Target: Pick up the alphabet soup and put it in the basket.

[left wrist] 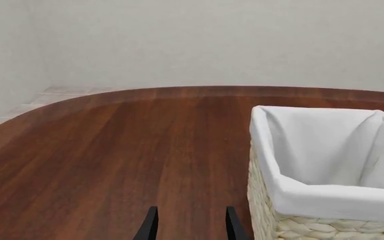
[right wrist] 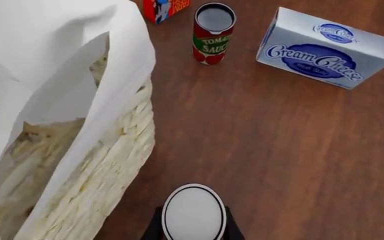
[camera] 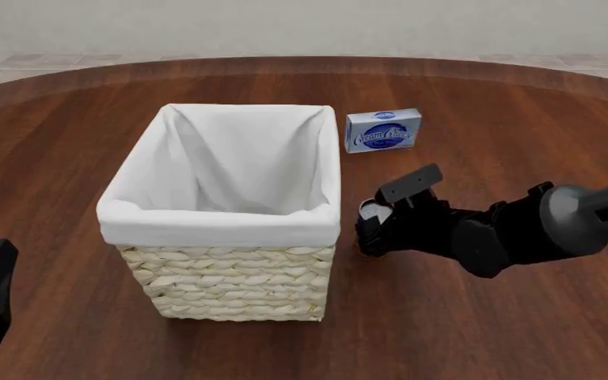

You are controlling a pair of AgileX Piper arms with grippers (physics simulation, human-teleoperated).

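- The basket, pale wicker with a white cloth liner folded over its rim, stands on the brown wooden table a little left of the middle, well clear of every table edge.
- The alphabet soup shows its silver-grey top in the right wrist view, standing upright on the table just beside the basket's right wall, towards the near right corner of the basket; in the front view only a pale patch of it shows beneath the arm.
- The right gripper has a dark finger on either side of the can, pinching it.
- The right arm reaches in low from the table's right edge towards the basket.
- The left gripper has its two dark fingers spread apart with nothing between them, above bare wood near the basket's left wall.
- A blue-and-white cream cheese box lies beyond the basket's far right corner.
- A tomato sauce can stands upright near the box, and a red carton sits beside it, cut off by the picture's edge.
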